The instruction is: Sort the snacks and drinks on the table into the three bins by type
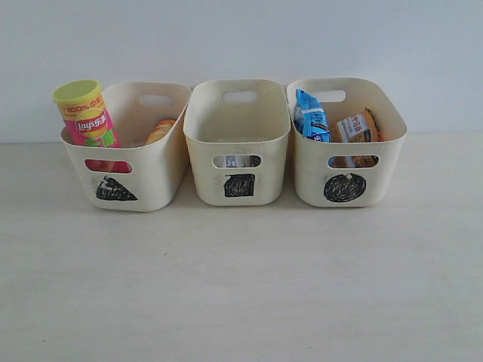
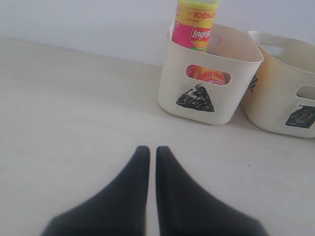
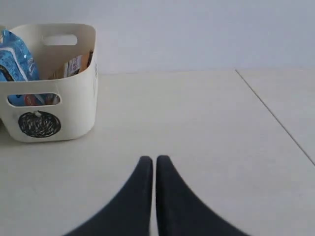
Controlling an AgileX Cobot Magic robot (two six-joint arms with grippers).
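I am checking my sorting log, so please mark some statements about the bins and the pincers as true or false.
1. The pink Lay's tube stands in the triangle bin. True.
2. The blue packet lies in the triangle bin. False: it is in the circle bin.
3. The left pincer holds a packet. False: it is shut on nothing, over the table.
4. The orange packet shares a bin with the blue packet. True.
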